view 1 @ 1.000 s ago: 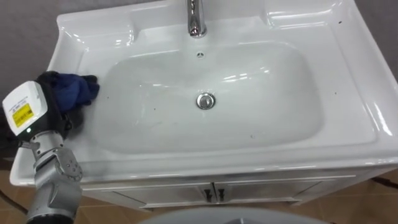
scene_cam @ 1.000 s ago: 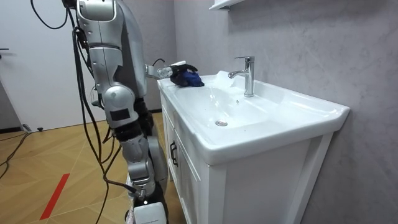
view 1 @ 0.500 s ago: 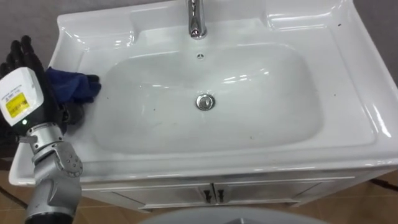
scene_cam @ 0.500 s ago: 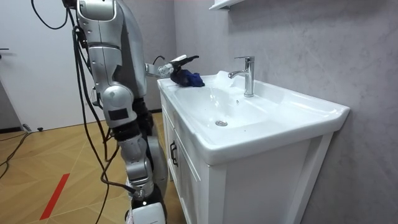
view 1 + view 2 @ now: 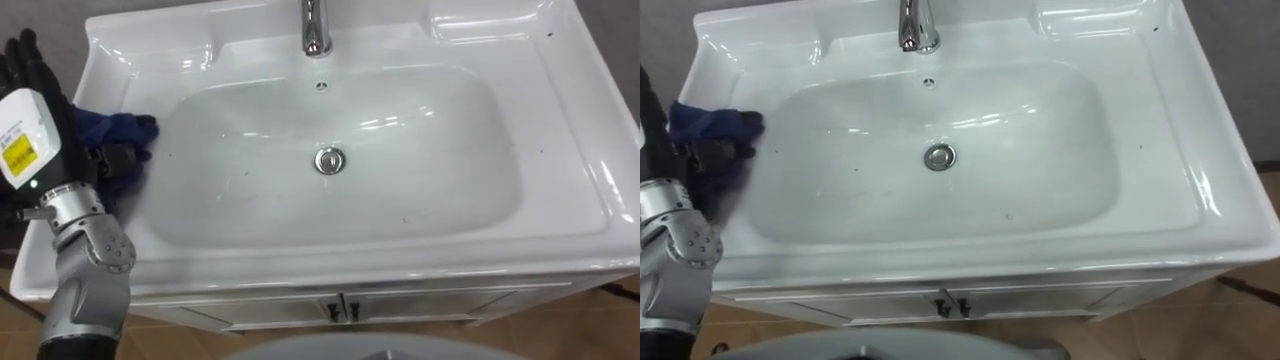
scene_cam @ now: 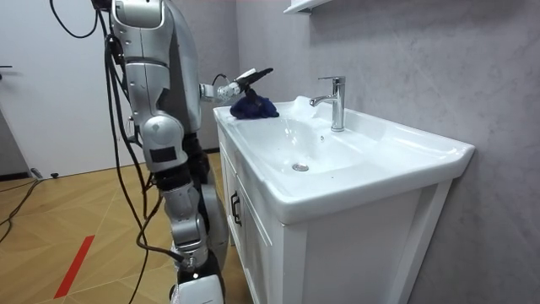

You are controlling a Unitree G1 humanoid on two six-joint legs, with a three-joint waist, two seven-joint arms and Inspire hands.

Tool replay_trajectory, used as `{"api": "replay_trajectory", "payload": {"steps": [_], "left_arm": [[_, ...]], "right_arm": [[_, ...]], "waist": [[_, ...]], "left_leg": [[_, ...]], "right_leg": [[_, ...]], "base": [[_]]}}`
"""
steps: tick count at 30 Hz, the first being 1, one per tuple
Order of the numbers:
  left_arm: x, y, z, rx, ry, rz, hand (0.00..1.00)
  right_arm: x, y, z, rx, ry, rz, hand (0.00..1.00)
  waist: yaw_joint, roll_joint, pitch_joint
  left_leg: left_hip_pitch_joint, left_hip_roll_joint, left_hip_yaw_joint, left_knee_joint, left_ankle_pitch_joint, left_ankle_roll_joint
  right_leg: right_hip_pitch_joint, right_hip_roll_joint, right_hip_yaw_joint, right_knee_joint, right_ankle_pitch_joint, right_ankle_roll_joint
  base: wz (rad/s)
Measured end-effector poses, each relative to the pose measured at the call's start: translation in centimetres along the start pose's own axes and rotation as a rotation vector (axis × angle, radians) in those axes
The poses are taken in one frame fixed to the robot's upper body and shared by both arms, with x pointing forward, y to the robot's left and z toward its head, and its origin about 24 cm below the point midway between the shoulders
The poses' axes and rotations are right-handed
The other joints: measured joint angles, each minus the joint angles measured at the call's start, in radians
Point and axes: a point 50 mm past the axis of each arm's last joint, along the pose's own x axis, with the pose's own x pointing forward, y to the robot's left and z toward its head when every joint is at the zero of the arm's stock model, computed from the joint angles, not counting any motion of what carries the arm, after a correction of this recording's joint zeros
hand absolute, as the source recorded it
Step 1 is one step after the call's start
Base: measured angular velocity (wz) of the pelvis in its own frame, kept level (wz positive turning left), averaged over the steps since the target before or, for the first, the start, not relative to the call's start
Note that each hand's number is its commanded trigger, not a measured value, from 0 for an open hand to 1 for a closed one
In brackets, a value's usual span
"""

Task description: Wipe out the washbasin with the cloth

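A white basin (image 5: 560, 120) on a white cabinet has a chrome faucet (image 5: 316, 30) at the back and a chrome drain (image 5: 331, 160) in the bowl. A dark blue cloth (image 5: 118, 128) lies bunched on the basin's left rim. My left hand (image 5: 28, 70) is open with straight fingers, raised just above the cloth and a little to its left. In the room view the hand (image 6: 250, 78) hovers over the cloth (image 6: 253, 107) at the basin's far end, and I stand upright in front of the cabinet.
Cabinet doors (image 5: 340, 310) with small dark handles sit below the front rim. A grey wall runs behind the basin, with a white shelf (image 6: 308, 5) high up. The wooden floor (image 6: 76, 219) has a red line on it.
My left hand has lifted off the cloth and its fingers have straightened. The cloth has stayed on the left rim.
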Motion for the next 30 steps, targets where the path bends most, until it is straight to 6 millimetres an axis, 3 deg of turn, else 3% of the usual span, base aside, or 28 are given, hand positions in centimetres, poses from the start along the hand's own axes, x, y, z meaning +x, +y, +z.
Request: {"api": "replay_trajectory", "payload": {"steps": [9,14,24,30], "left_arm": [[0.1,0.3,0.8,-0.281,0.107,0.010,0.00],[0.6,1.7,2.5,-0.444,0.088,0.050,0.00],[1.5,3.0,2.8,-0.479,0.067,0.104,0.00],[2.9,5.8,1.1,-0.451,0.093,0.243,0.00]], "right_arm": [[0.0,1.1,0.6,0.062,-0.020,0.027,0.00],[0.0,1.4,0.7,0.085,-0.016,0.044,0.00],[0.0,1.3,0.6,0.110,-0.017,0.045,0.00],[0.0,1.0,0.2,0.066,-0.005,0.033,0.00]], "waist": [[-0.005,-0.002,-0.0020],[0.005,-0.004,-0.0027],[0.008,0.005,-0.0030],[0.012,0.015,-0.0026]], "left_leg": [[0.000,-0.003,-0.001,0.000,0.000,0.000],[0.004,-0.003,-0.001,-0.001,0.000,0.000],[0.006,-0.002,-0.002,0.000,0.000,0.000],[0.007,-0.003,-0.001,0.000,0.000,0.000]], "right_leg": [[0.005,-0.002,-0.005,-0.013,0.000,0.002],[0.006,-0.001,-0.004,-0.014,0.000,0.002],[0.009,-0.001,0.000,-0.010,0.000,0.002],[0.010,-0.001,0.004,-0.012,0.000,0.002]], "base": [[0.01],[-0.03],[0.00],[0.00]]}}
